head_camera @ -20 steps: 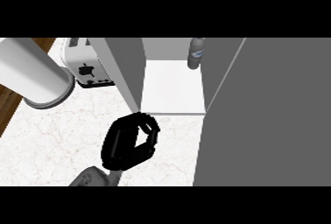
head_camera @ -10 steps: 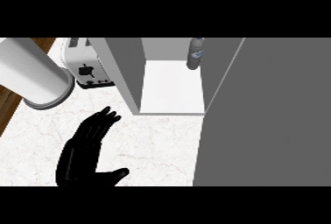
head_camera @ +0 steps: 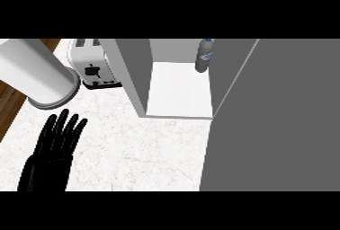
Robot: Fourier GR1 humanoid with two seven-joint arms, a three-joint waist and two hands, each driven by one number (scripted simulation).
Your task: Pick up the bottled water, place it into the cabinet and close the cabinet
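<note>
1. The cabinet (head_camera: 129, 76) stands open on the counter (head_camera: 139, 148). Its open front faces the view, and its white inner floor (head_camera: 179, 92) shows plainly.
2. The bottled water (head_camera: 205, 56) is inside the cabinet. It stands upright in the far right corner of the inner floor, right against the right-hand side. It is a grey bottle with a bluish label near its top, and it is the only thing visible in the cabinet.
3. The cabinet door (head_camera: 279, 117) is a broad grey panel on the cabinet's right. It is swung away from the opening, and it covers the counter on that side all the way down the view.
4. The left hand (head_camera: 56, 143) is well to the left of the cabinet and nearer to the robot than its front edge. It lies over the bare marble counter with its fingers straight and spread, pointing away from the robot. It holds nothing and touches neither the cabinet nor the bottle.
5. The right hand does not appear anywhere.
6. A white toaster (head_camera: 93, 67) stands just beside the cabinet's left wall, with its slots on top.
7. A large white cylinder (head_camera: 33, 74) stands farther left of the cabinet, beyond the toaster and close to it.
8. A strip of wooden floor (head_camera: 10, 108) runs past the counter's edge on the side far from the cabinet.
</note>
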